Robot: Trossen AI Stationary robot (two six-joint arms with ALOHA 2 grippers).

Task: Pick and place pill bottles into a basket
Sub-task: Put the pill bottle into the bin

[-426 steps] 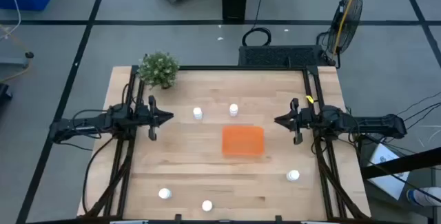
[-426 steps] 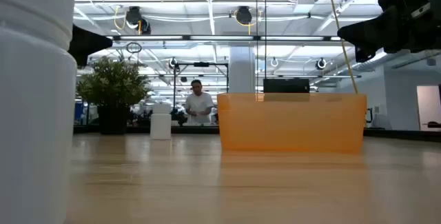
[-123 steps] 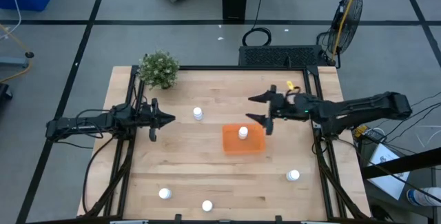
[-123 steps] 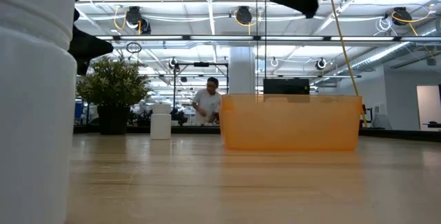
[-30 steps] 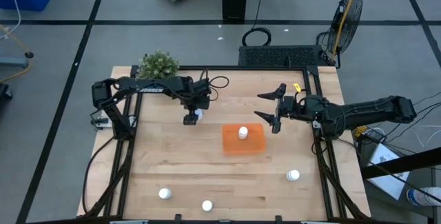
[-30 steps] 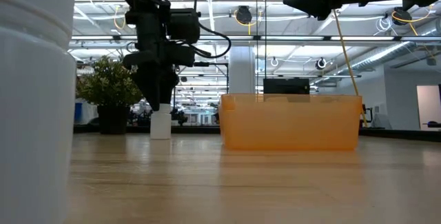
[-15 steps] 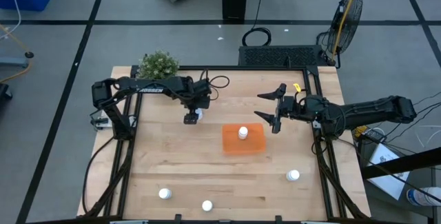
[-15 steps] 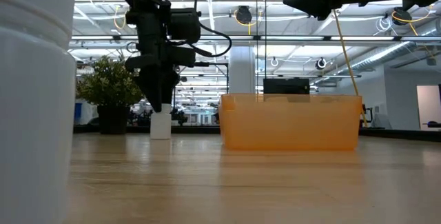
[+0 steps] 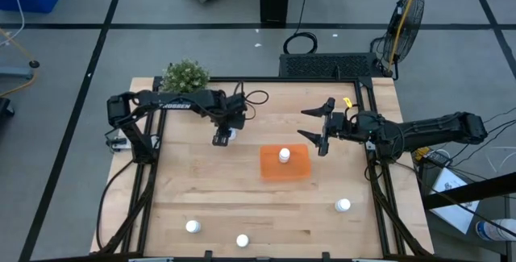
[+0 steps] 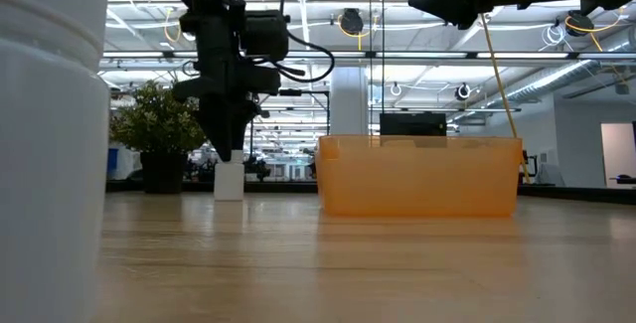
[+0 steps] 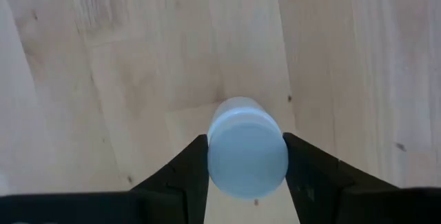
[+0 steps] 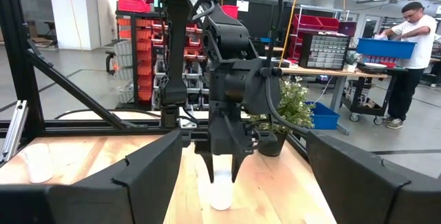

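Note:
One white pill bottle [image 11: 247,145] stands upright on the table near the plant, and my left gripper [image 9: 223,135] comes down over it, shut on its top. The low view shows this bottle [image 10: 229,181] under the same gripper [image 10: 229,149]. The orange basket [image 9: 298,169] lies mid-table with one bottle [image 9: 283,155] standing in it. My right gripper [image 9: 322,135] hovers open beyond the basket's right side, holding nothing. Three more bottles stand near the front edge [image 9: 192,226], [image 9: 242,240], [image 9: 343,205]. My left gripper pinches the bottle's cap [image 11: 213,156] between its two fingers [image 11: 186,172], one on each side. The fingers come from above, pointing down. The bottle stays upright with its base [image 10: 229,196] on the table.
A green potted plant [image 9: 185,79] stands at the far left corner. One bottle [image 10: 50,144] stands very close to the low camera and fills that view's left side. A black frame [image 9: 367,93] borders the table. A person [image 12: 412,45] works far behind.
My left gripper has come down over the bottle near the plant, and the bottle beneath it has slid slightly along the table while staying upright.

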